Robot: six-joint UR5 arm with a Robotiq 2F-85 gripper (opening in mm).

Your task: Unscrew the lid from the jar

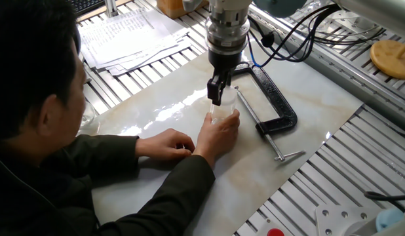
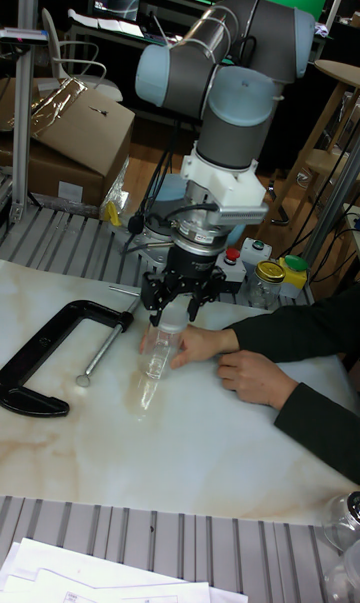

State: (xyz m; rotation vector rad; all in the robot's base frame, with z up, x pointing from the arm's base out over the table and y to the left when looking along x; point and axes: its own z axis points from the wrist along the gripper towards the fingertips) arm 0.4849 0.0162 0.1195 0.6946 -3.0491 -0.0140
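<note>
The clear jar [image 1: 222, 115] [image 2: 160, 351] stands upright on the marble sheet [image 1: 268, 164], held around its lower part by a person's right hand [image 1: 219, 136] [image 2: 203, 345]. Its whitish lid [image 1: 223, 99] [image 2: 172, 316] sits on the mouth, plainly visible between the fingers. My gripper [image 1: 217, 97] [image 2: 174, 313] comes straight down from above, with one finger on each side of the lid, shut on it.
A black C-clamp [image 1: 276, 98] [image 2: 48, 355] lies just beside the jar. The person's other hand [image 1: 164, 143] [image 2: 250, 378] rests on the sheet. Papers [image 1: 127, 36] lie at the back left. A small jar stands behind, and a squatter clear jar [image 2: 345, 523] at the front corner.
</note>
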